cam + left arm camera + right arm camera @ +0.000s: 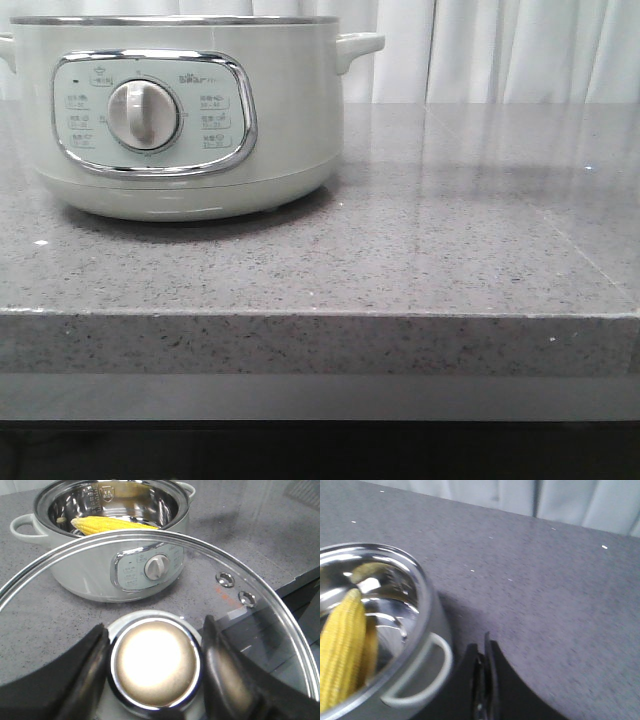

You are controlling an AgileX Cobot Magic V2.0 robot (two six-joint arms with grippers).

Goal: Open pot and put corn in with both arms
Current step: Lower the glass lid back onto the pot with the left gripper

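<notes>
Nearest, the left pincer [152,672] pinches the lid [235,587] by its knob, held apart from and nearer than the open pot [107,540]. Corn [112,525] lies crosswise inside it. Right pincer [482,680], pressed together, sits beside the pot's handle. Panel writing is unreadable on the grey surface [450,230].

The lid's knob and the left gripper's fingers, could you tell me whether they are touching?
Touching. In the left wrist view the left gripper has one black finger pressed against each side of the knob on the glass lid, with no gap visible.
</notes>
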